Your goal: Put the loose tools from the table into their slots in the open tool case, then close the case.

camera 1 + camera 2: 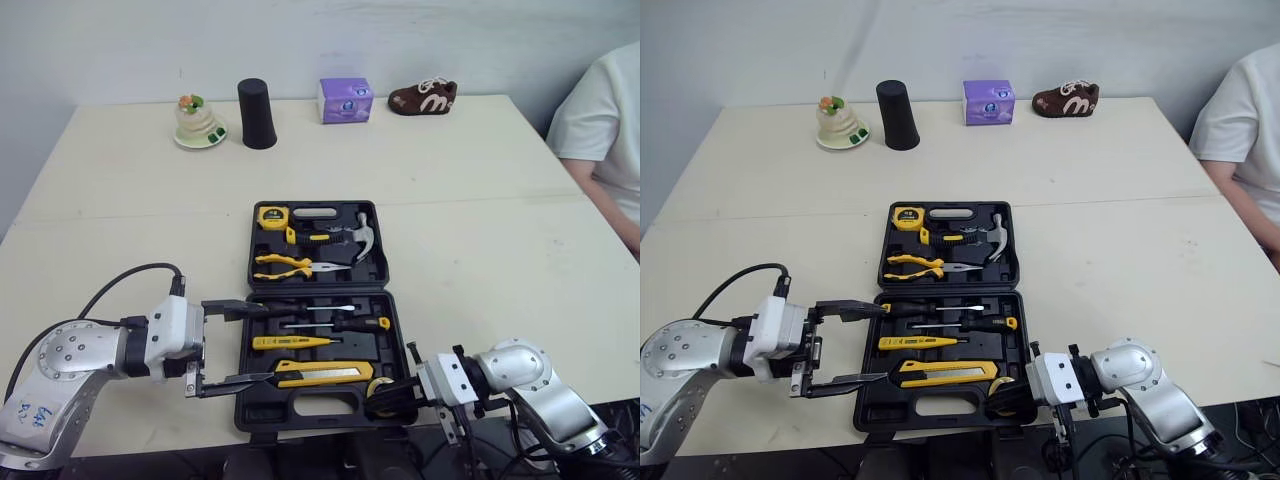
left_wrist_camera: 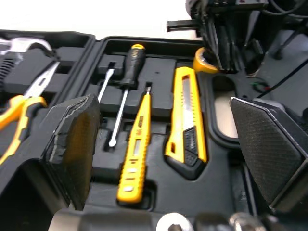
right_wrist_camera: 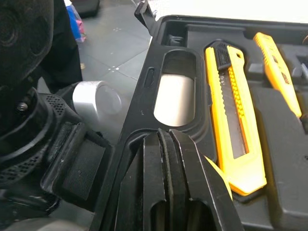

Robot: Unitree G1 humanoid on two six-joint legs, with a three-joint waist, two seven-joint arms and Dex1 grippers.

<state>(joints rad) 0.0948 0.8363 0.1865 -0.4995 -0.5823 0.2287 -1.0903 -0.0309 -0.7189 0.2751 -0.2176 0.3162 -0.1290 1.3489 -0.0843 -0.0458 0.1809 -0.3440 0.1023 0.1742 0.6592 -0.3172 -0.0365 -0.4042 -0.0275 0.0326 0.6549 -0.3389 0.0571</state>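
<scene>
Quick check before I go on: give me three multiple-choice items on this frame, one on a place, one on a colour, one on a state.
1. Where does the hammer lie?
A. In the far half of the open tool case
B. In the near half of the case
C. Loose on the table beside the case

2. What colour is the body of the utility knife?
A. Red
B. Blue
C. Yellow

3. How is the left gripper?
A. Shut on a screwdriver
B. Open, holding nothing
C. Shut on nothing

Answers:
1. A: the hammer sits in the far half, at its right end, beside the pliers.
2. C: the knife's long body in the near half is yellow.
3. B: its two fingers stand apart at the case's left edge with nothing held between them.
</scene>
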